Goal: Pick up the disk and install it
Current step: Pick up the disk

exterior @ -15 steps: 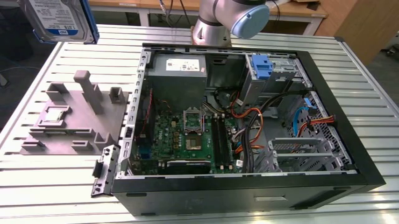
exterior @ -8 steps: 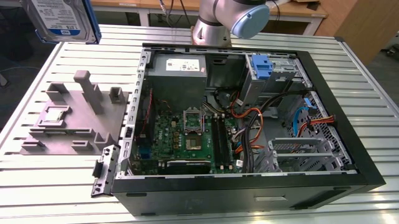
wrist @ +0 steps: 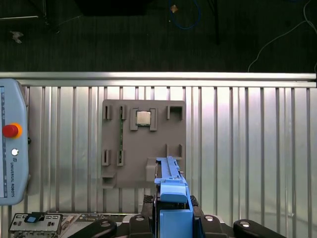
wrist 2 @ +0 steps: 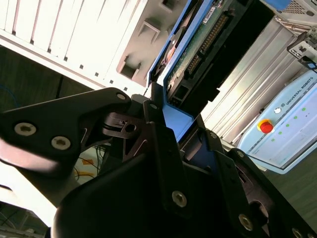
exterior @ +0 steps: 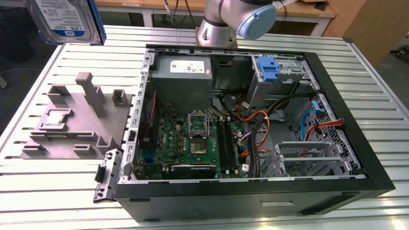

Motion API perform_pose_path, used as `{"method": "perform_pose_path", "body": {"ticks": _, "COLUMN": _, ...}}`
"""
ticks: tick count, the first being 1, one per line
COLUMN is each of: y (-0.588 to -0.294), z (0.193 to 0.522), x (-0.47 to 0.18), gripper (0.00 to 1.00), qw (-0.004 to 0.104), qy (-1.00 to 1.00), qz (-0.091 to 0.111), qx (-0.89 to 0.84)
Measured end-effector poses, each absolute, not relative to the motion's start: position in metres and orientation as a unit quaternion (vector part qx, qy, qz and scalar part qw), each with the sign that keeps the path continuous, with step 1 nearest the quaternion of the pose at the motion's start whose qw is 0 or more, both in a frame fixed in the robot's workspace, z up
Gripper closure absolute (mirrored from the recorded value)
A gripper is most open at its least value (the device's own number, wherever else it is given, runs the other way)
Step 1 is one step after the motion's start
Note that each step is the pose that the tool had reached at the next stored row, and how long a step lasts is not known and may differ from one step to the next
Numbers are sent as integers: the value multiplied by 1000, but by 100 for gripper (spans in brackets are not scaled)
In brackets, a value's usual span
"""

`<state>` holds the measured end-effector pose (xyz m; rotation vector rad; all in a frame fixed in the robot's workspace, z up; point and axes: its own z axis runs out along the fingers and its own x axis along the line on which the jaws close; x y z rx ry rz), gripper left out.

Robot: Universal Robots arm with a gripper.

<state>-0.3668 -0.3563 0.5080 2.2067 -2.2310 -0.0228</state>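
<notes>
Starting with the exterior view: the disk hangs in the air with its label facing the camera, up past the far end of the grey fixture that sits on the bench. The open computer case lies just beside the fixture, toward the exterior view's right.

In the second wrist view the claw is clenched on the disk's blue rail edge. The circuit-board side is showing, and the fixture is beyond it.

In the first wrist view, looking straight down, the disk sits edge-on over one edge of the fixture, and the small square chip rests in a fixture pocket further out.

My worry is that it's pinched by plastic rails only, so a quick swing could let it twist or slip. The loose cables in the case also look ready to snag it, and any tilt could jam it at the bay.
</notes>
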Motion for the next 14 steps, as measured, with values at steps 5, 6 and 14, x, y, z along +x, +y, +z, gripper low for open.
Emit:
{"method": "perform_pose_path", "body": {"ticks": 5, "y": -356, "z": 508, "x": -366, "gripper": 64, "qw": 2, "qy": -711, "qz": -7, "qx": 703}}
{"method": "perform_pose_path", "body": {"ticks": 6, "y": -356, "z": 508, "x": -365, "gripper": 64, "qw": 2, "qy": -711, "qz": -7, "qx": 703}}
{"method": "perform_pose_path", "body": {"ticks": 14, "y": -356, "z": 508, "x": -360, "gripper": 64, "qw": 2, "qy": -711, "qz": -7, "qx": 703}}
